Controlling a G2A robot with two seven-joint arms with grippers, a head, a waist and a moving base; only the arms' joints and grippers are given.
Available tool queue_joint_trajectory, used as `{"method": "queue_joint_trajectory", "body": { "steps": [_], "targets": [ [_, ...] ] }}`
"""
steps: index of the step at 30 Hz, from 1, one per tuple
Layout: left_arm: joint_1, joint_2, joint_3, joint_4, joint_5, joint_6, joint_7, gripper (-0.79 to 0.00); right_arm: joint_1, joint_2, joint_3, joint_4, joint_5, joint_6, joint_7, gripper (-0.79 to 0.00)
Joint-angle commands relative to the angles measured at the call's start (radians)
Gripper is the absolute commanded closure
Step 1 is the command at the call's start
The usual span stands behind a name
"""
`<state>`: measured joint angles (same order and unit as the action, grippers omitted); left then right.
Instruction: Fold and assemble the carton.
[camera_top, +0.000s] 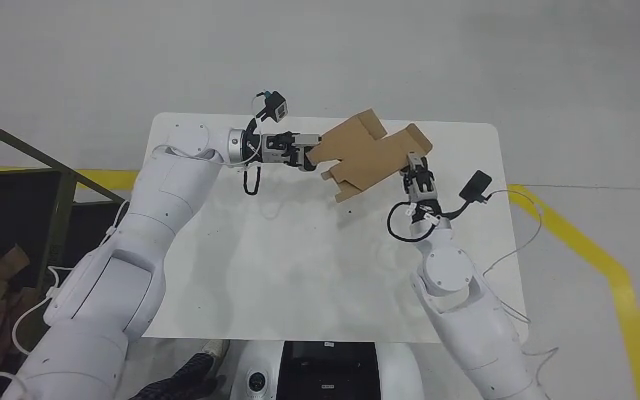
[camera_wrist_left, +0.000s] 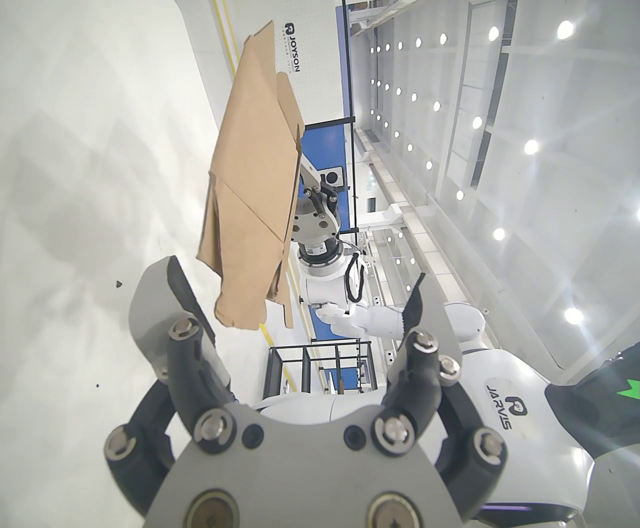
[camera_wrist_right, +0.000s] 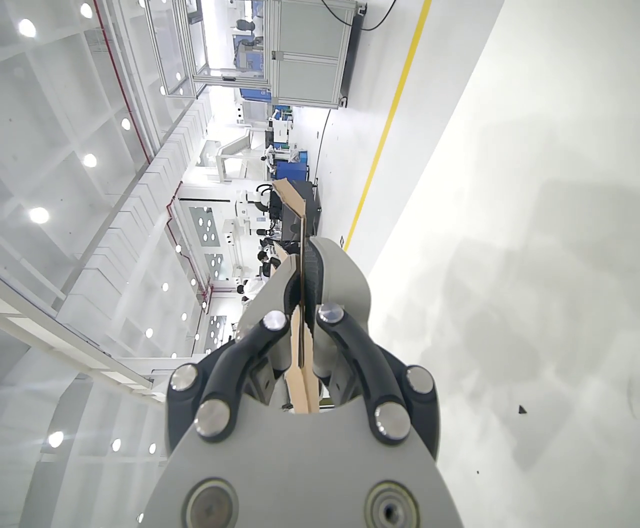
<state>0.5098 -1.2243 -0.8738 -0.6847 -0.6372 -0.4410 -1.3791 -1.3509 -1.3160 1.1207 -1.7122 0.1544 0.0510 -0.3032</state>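
Pinching the flat brown corrugated cardboard carton (camera_wrist_right: 302, 385), my right jaws (camera_wrist_right: 303, 260) are pressed together on its edge, with the board running straight up between the two pads. That arm rises from the near right part of the white table (camera_top: 300, 280), forearm pointing away from my body and the wrist bent slightly inward, so the right jaws (camera_top: 415, 168) meet the carton (camera_top: 370, 152) at its right end.

My left arm lies farther out, stretched along the far side of the table from the left, elbow low and forearm almost level, aimed rightward. Its left jaws (camera_wrist_left: 295, 275) are spread wide and grip nothing. The carton (camera_wrist_left: 250, 200) hangs just in front of them, its nearest flap about level with the fingertips (camera_wrist_left: 172, 270); I cannot tell whether the flap touches either one. In the top view the left jaws (camera_top: 312, 152) sit right at the carton's left end.

Between both wrists the carton is lifted clear of the table (camera_wrist_left: 75, 200), tilted, collapsed flat, with flaps jutting at both ends, over the far half.
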Motion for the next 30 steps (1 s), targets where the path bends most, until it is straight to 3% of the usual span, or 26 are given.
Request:
{"method": "queue_joint_trajectory", "body": {
  "steps": [1,4,5,7,9,11,14,21,22,23,24,30],
  "targets": [
    [0.0,0.0,0.0,0.0,0.0,0.0,0.0,-0.594,-0.004,-0.002,0.004,-0.005,0.004,0.004,0.01,0.0],
    [0.0,0.0,0.0,0.0,0.0,0.0,0.0,-0.48,-0.009,-0.004,0.011,-0.01,0.012,0.011,0.022,0.0],
    [0.0,0.0,0.0,0.0,0.0,0.0,0.0,-0.379,-0.009,-0.005,0.013,-0.013,0.014,0.013,0.026,0.0],
    [0.0,0.0,0.0,0.0,0.0,0.0,0.0,-0.305,-0.012,-0.006,0.018,-0.016,0.014,0.017,0.034,0.0],
    [0.0,0.0,0.0,0.0,0.0,0.0,0.0,-0.148,-0.014,-0.008,0.021,-0.02,0.011,0.02,0.04,0.0],
    [0.0,0.0,0.0,0.0,0.0,0.0,0.0,-0.062,-0.016,-0.009,0.023,-0.024,0.011,0.022,0.043,0.0],
    [0.0,0.0,0.0,0.0,0.0,0.0,0.0,0.0,-0.018,-0.012,0.026,-0.027,0.009,0.025,0.048,0.0],
    [0.0,0.0,0.0,0.0,0.0,0.0,0.0,0.0,-0.022,-0.018,0.034,-0.035,0.007,0.029,0.058,0.0],
    [0.0,0.0,0.0,0.0,0.0,0.0,0.0,0.0,-0.022,-0.019,0.035,-0.035,0.006,0.029,0.061,-0.117],
    [0.0,0.0,0.0,0.0,0.0,0.0,0.0,0.0,-0.023,-0.02,0.037,-0.036,0.006,0.03,0.064,-0.348],
    [0.0,0.0,0.0,0.0,0.0,0.0,0.0,0.0,-0.024,-0.02,0.038,-0.036,0.007,0.032,0.07,-0.785],
    [0.0,0.0,0.0,0.0,0.0,0.0,0.0,0.0,-0.008,-0.02,0.075,-0.012,0.018,0.043,0.13,-0.785]
  ]
}}
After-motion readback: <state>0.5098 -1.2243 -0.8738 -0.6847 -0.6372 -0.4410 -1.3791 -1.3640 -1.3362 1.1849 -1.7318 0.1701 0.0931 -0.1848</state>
